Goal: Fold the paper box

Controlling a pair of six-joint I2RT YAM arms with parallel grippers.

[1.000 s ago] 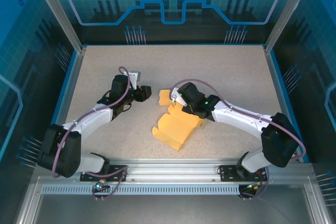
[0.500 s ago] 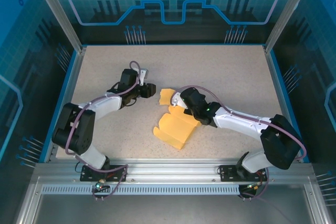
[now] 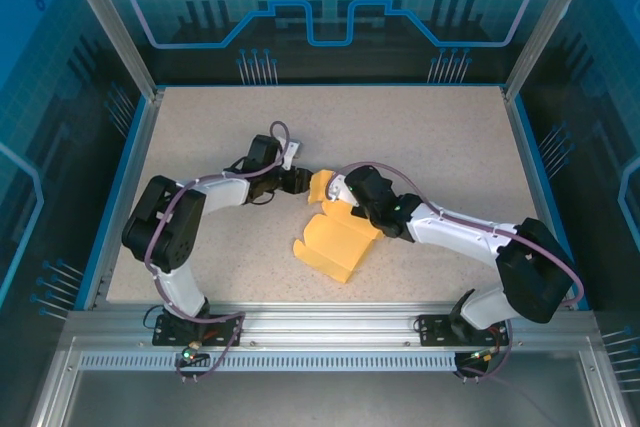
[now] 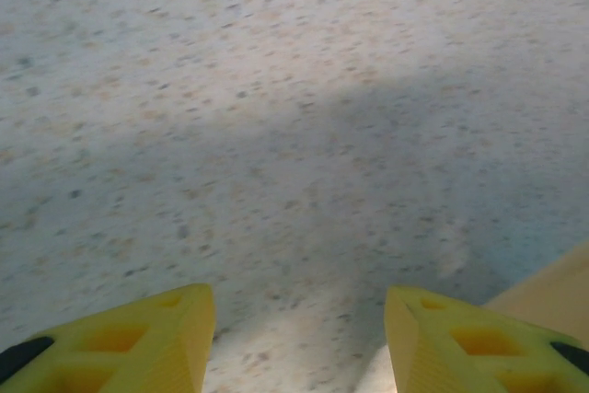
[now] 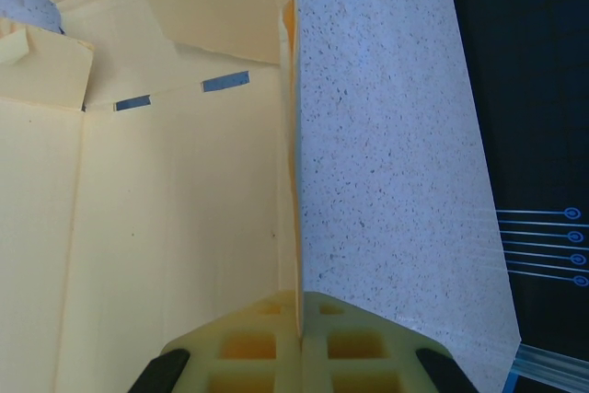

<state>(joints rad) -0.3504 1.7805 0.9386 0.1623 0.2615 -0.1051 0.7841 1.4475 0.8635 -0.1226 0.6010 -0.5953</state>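
Pinching the paper box (image 5: 166,227) wall tight with the right fingers (image 5: 354,342). Holding the left fingers (image 4: 138,338) apart, empty, with a flap (image 4: 552,296) just to their right.

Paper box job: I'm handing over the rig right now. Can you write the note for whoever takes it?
Right gripper: shut on the top edge of a raised side wall of the paper box.
Left gripper: open, holding nothing, low over the table beside the box's far flap.
Box: mid-table, between the two arms.
Done: one side wall stands up.
Left: the flaps are unfolded and the box is not closed.
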